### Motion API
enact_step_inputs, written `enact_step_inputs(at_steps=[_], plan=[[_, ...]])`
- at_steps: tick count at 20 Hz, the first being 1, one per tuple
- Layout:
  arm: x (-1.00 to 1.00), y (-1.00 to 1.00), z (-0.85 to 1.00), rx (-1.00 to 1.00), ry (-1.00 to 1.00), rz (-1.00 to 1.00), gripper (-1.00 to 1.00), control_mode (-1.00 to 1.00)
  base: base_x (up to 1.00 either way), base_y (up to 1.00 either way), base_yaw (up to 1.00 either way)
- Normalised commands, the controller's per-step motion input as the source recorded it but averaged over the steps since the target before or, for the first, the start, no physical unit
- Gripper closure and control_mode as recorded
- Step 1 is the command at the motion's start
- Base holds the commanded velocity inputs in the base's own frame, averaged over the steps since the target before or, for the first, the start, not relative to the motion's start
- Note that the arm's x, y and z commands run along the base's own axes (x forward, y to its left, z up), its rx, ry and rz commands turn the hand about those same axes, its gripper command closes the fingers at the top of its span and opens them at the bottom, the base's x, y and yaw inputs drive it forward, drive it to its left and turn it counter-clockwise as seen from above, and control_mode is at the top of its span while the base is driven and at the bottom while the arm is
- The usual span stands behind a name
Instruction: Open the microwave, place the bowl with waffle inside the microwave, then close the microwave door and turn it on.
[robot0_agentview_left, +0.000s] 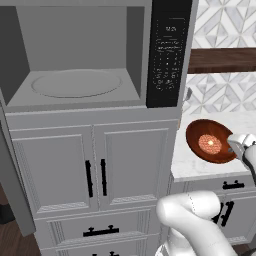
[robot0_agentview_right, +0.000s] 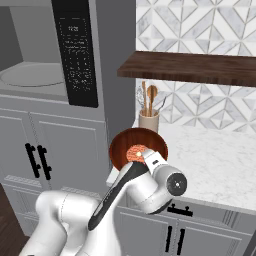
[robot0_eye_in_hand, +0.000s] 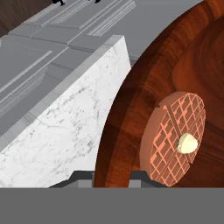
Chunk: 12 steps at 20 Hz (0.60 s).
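The gripper (robot0_eye_in_hand: 111, 177) is clamped on the near rim of the bowl with waffle (robot0_agentview_left: 210, 141), one finger on each side of the wall at 6 o'clock in the hand view. The bowl appears lifted and tilted steeply, with its open face turned toward the cameras; the counter (robot0_eye_in_hand: 61, 131) edge lies below it at 9 o'clock in the hand view.

Hazards, judged from this state:
- Rim grip only. The bowl may pivot or slip between the fingers during travel.
- Tilt. The waffle (robot0_eye_in_hand: 173, 138) and its pale topping may slide out unless the bowl is levelled.
- Transfer path. The microwave (robot0_agentview_left: 75, 55), open at 10 o'clock in the left base view, sits beyond its keypad panel (robot0_agentview_left: 169, 52); the bowl could strike that panel or the cavity frame.
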Motion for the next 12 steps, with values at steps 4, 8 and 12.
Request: enact_step_inputs(at_steps=[4, 8, 12], plan=[[-1.00, 0.10, 1.00, 0.00, -0.02, 0.01, 1.00, -1.00, 0.00, 0.00, 0.00], [-0.92, 0.23, 1.00, 0.00, 0.05, 0.00, 1.00, -1.00, 0.00, 0.00, 0.00], [-0.92, 0.29, 0.94, 0.00, 0.08, 0.00, 1.00, -1.00, 0.00, 0.00, 0.00]])
